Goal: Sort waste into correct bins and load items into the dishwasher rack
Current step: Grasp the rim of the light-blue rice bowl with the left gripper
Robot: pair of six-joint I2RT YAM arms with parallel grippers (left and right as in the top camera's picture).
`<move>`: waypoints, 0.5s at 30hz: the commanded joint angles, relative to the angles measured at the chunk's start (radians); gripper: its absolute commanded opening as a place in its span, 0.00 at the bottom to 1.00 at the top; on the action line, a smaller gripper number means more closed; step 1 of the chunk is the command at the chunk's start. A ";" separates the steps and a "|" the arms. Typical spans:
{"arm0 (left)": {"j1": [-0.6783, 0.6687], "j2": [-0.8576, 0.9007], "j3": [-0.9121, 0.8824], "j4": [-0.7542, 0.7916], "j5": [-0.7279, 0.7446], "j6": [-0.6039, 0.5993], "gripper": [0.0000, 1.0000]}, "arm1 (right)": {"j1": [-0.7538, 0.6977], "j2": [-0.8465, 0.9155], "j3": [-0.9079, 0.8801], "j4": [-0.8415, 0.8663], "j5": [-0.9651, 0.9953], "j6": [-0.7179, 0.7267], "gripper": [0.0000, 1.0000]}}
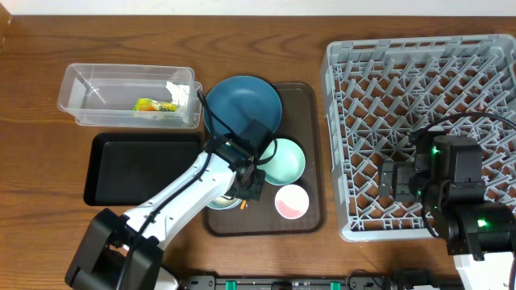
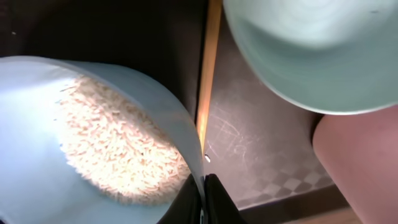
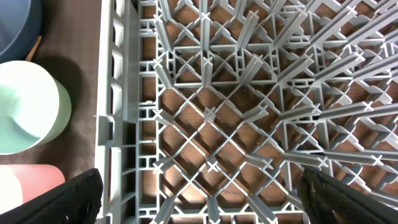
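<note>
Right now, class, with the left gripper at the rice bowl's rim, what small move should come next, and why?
Probably lift the white-blue bowl slightly, kept level. The left gripper looks shut on its rim, rice lies inside, and the mint-green bowl and pink cup crowd it on the brown tray, so it must clear them before emptying.

The white-blue bowl (image 2: 37,155) pinched in the left hand (image 2: 203,202) is smooth. Under that hand, the brown serving tray (image 2: 261,149) is scuffed, finely textured plastic. The dishwasher rack (image 3: 118,124) is matt grey plastic; the counter (image 1: 40,48), grained wood.
</note>
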 commanded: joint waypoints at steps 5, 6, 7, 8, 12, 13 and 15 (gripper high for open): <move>0.002 0.006 0.095 -0.055 -0.021 -0.002 0.06 | -0.001 0.000 0.017 0.000 -0.003 0.013 0.99; 0.002 0.005 0.106 -0.063 -0.023 -0.002 0.06 | -0.001 0.000 0.017 0.000 -0.003 0.013 0.99; 0.002 0.002 0.116 -0.072 -0.029 -0.002 0.06 | -0.001 0.000 0.017 0.000 -0.003 0.013 0.99; 0.002 -0.003 0.128 -0.082 -0.037 0.000 0.06 | -0.001 0.000 0.017 0.000 -0.003 0.013 0.99; 0.030 -0.047 0.152 -0.088 -0.054 0.005 0.06 | -0.001 0.000 0.017 0.000 -0.003 0.013 0.99; 0.045 -0.061 0.153 -0.089 -0.054 0.005 0.06 | -0.001 0.000 0.017 0.000 -0.003 0.013 0.99; 0.090 -0.094 0.153 -0.093 -0.053 0.005 0.06 | -0.001 0.000 0.017 0.000 -0.003 0.013 0.99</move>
